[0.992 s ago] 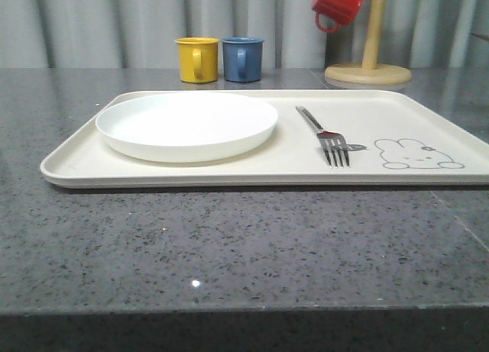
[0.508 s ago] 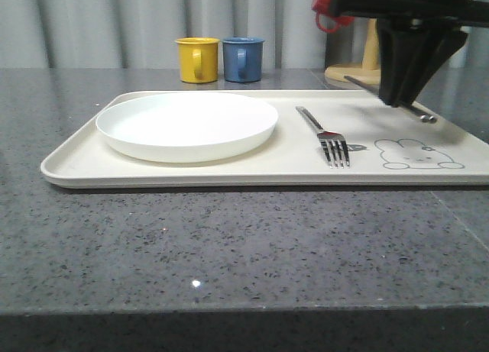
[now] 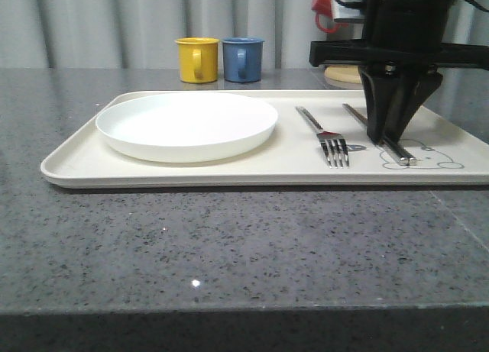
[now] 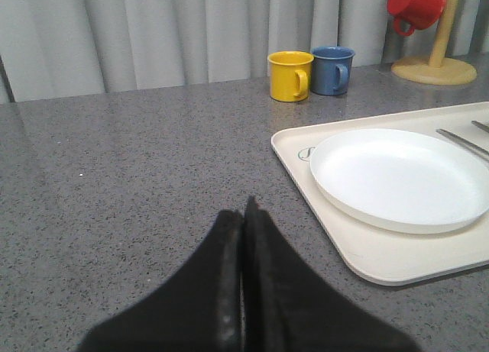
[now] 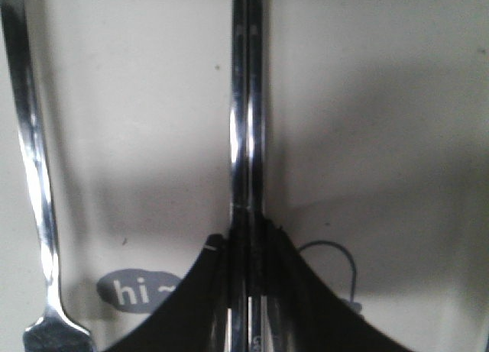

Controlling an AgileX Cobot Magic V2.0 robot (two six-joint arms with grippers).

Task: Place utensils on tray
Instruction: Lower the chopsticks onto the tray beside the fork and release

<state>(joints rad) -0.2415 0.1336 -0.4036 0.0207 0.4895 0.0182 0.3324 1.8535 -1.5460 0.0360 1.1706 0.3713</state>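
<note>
Two chopsticks (image 3: 378,133) now lowered onto tray (image 3: 229,169), right jaws clamping them; left jaws closed, empty.

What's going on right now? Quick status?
Right gripper shut on chopsticks, low over tray. Left gripper shut, idle. Fork on tray. Nothing in the way.

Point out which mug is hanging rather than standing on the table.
The red mug: it hangs from the wooden mug tree, while the yellow mug and blue mug stand side by side on the table.
</note>
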